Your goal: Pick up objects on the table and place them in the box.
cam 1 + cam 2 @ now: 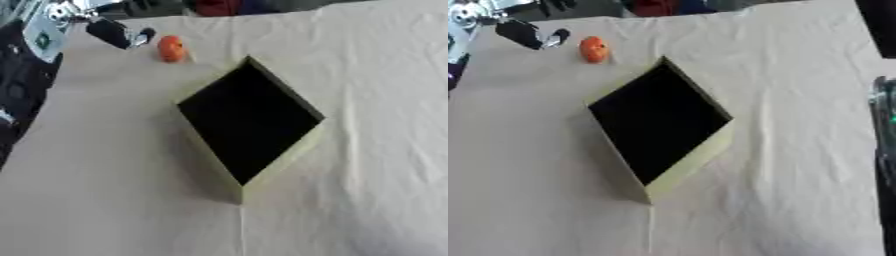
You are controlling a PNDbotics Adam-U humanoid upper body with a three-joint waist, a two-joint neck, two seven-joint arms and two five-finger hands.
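Left robot hand (118, 34) sits just beside orange object (171, 48), beyond the box (278, 162), apparently approaching to grasp; finger state unclear. Right robot hand partly seen at the right edge. Box looks empty.

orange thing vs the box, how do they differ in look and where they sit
The orange thing is small, rounded and bright orange; the box is far bigger, straight-edged, pale yellow-green outside with a dark open inside. The orange thing lies near the table's far left, close to the left hand, while the box sits mid-table, turned corner-on to the camera. Both rest on the same beige cloth.
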